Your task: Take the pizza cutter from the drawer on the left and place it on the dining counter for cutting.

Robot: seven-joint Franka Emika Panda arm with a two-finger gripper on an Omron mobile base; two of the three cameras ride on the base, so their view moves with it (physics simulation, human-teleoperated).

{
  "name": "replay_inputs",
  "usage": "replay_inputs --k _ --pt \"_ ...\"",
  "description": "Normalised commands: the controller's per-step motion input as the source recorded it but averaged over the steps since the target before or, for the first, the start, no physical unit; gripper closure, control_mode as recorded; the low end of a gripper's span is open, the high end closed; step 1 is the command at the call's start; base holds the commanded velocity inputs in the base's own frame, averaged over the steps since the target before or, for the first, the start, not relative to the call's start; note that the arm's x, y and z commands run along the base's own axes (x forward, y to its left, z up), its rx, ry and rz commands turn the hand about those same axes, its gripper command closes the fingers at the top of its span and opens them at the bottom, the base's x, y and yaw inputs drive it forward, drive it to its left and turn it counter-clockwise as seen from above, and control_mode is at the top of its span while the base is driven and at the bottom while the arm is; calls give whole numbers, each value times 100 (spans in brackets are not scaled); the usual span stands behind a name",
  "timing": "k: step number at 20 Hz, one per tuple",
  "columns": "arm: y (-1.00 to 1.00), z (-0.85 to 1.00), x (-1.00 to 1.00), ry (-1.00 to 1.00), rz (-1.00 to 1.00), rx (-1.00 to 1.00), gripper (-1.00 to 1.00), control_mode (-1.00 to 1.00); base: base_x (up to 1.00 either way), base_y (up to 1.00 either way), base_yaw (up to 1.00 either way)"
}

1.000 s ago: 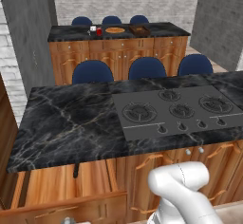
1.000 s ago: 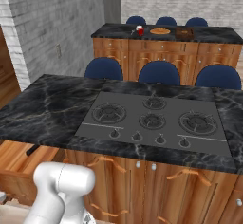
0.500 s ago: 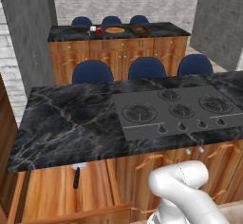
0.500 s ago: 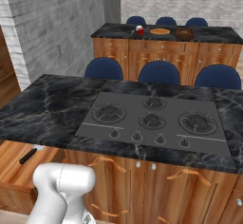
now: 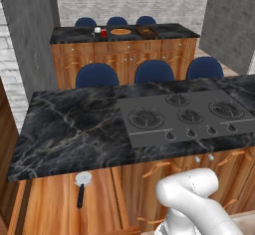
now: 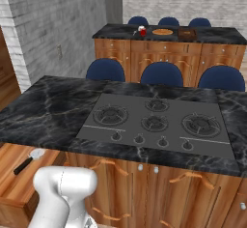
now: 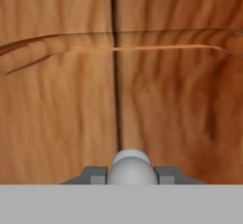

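The drawer (image 5: 45, 206) under the left end of the cooktop island stands pulled far out, its reddish-brown wooden floor exposed (image 6: 14, 181). In it lies the pizza cutter (image 5: 81, 189), a small silver wheel with a thin dark handle, near the middle of the drawer's width. In the hand view my gripper (image 7: 131, 174) is shut on the drawer's round silver knob (image 7: 131, 163), one dark fingertip on either side of it. The dining counter (image 5: 164, 31) with its black marble top runs across the back (image 6: 212, 35), and a pizza (image 5: 121, 31) lies on it.
The black marble island (image 5: 74, 124) with the gas cooktop (image 5: 184, 117) stands between me and the dining counter. Three blue chairs (image 5: 155, 71) line the gap between them. A red cup (image 5: 103, 32) and a dark tray (image 5: 146, 31) sit beside the pizza. A grey brick wall (image 6: 53, 24) rises at left.
The drawer has slid further out toward me. More of its floor now shows and the whole pizza cutter lies uncovered. My gripper has stayed shut on the knob.
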Motion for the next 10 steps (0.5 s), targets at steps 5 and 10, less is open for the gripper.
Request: replay_inputs --k 5,10 --pt "3 -26 -55 2 0 0 100 -100 0 0 0" --pt "3 -24 -60 2 0 0 100 -100 0 0 0"
